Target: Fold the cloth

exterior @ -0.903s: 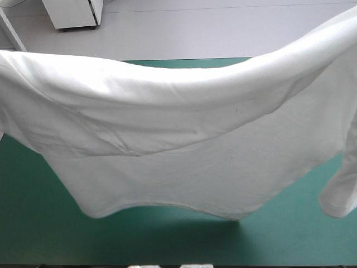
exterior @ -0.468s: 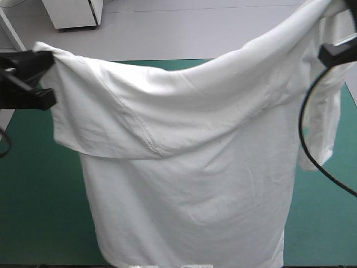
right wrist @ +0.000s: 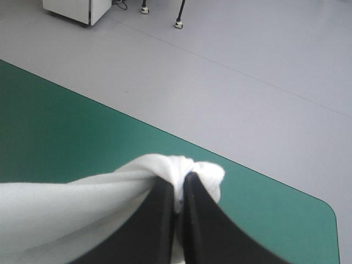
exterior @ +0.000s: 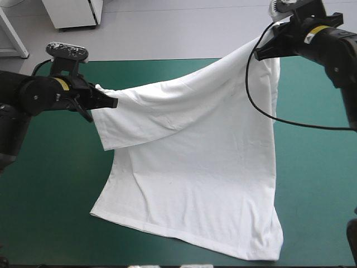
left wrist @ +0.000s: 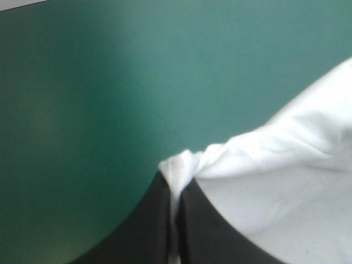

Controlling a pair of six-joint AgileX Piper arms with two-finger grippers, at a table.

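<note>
Teal-green tabletop (exterior: 39, 190): white short-sleeved T-shirt (exterior: 195, 167), hem draped near front edge; looks light, limp. Left claw (exterior: 113, 103), right claw (exterior: 259, 54) clamped on its upper corners, sensible holds.

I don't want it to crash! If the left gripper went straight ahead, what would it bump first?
Past the T-shirt pinched in it, the left gripper would likely meet the teal-green cover first; nothing else shows ahead, though depth is unclear.
</note>
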